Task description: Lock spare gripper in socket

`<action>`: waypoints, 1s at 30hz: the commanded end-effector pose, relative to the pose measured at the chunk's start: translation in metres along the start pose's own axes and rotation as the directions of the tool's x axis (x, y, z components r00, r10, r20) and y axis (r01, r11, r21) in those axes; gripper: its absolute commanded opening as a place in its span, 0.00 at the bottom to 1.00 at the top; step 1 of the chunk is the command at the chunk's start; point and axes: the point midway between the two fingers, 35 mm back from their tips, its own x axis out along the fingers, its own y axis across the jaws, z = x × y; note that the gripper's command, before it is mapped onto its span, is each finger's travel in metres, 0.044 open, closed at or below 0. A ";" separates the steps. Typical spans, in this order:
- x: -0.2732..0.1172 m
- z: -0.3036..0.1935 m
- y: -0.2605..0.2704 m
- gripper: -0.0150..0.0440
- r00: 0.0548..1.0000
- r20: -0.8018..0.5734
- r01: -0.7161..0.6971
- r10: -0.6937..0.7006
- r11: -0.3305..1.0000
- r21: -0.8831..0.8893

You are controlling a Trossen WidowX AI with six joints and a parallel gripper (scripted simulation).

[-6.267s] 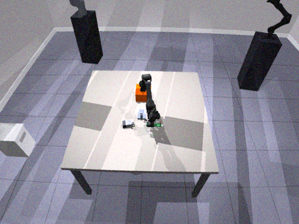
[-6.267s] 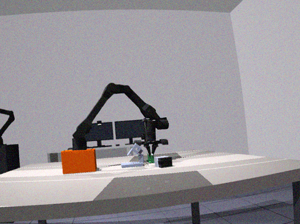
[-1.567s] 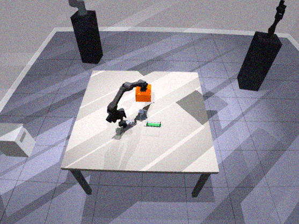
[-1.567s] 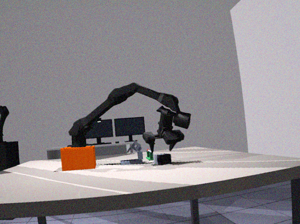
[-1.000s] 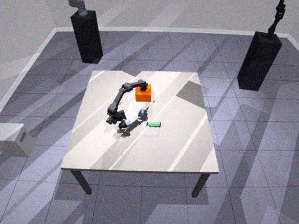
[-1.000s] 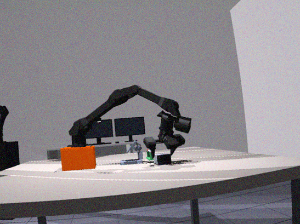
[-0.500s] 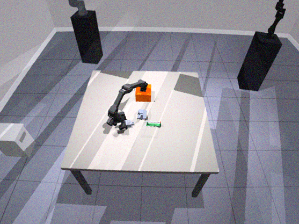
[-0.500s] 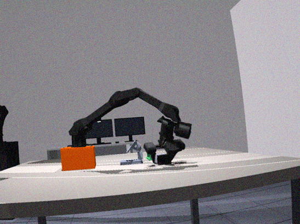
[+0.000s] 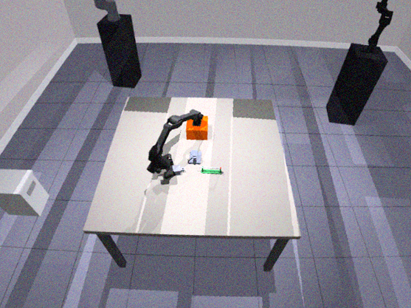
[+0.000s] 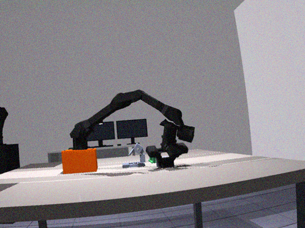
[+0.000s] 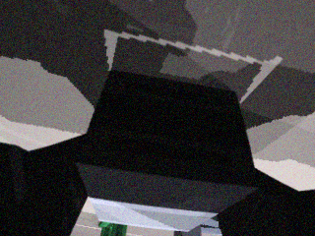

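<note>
Evidently the hand (image 9: pixel 170 174) (image 10: pixel 166 160) (image 11: pixel 155 197) is partly spread astride the dark, pale-fronted spare gripper (image 9: pixel 177 169) (image 10: pixel 166 162) (image 11: pixel 167 123) low at the bench (image 9: pixel 256 192) (image 10: pixel 142 192), though whether it pinches I cannot tell, with the blue-grey mount (image 9: pixel 195 157) (image 10: pixel 142 157) near and the green piece (image 9: pixel 211 171) (image 10: pixel 151 159) (image 11: pixel 113 229) beyond.
</note>
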 end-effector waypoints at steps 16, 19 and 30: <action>-0.070 -0.039 0.002 0.25 1.000 0.011 -0.024 0.023 0.999 0.023; -0.088 -0.051 0.000 0.25 0.999 0.015 -0.030 0.029 0.999 0.028; -0.098 -0.057 -0.002 0.25 0.999 0.022 -0.027 0.026 0.999 0.029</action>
